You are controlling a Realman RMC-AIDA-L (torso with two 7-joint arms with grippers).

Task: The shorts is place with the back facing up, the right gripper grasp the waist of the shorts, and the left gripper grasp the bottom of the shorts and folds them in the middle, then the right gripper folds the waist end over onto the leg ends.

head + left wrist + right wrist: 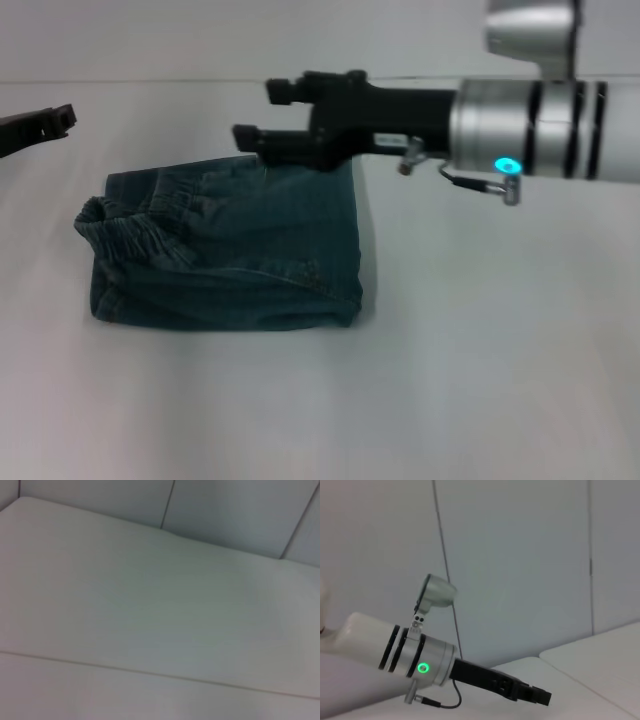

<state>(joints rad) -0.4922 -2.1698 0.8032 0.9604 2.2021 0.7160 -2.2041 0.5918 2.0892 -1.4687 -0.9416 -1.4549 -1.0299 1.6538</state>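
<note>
White and matte, the table [320, 420] fills the near part of the head view, and nothing is seen lying on that part. Just beyond it, left of centre, the shorts [230, 255] lie flat on the table. They are doubled lengthwise into 1 compact rectangle. The waist end [115, 235] is gathered at the left, with its ruffled elastic band bulging upward. No leg hems can be made out; they are judged to lie at the straight right edge.

Over the far right corner of the shorts the right gripper [262, 112] is held level, reaching in from the right on its silver wrist with the cyan-blue ring light. Its 2 jaws are parted and nothing is gripped between them. Whether the lower jaw touches the denim cannot be told. At the far left edge only the tip of the left gripper [40, 125] is seen, well apart from the shorts. Whether it is released or clenched cannot be told.

The middle fold is judged complete, so the waist fold is left. For that fold to go well, the right gripper should be lifted clear first. Both layers of the band should be pinched together and carried low across, so that the edges are laid square on the leg ends.

Beyond the table's far edge, pale wall panels [520, 555] with thin vertical seams are seen.
</note>
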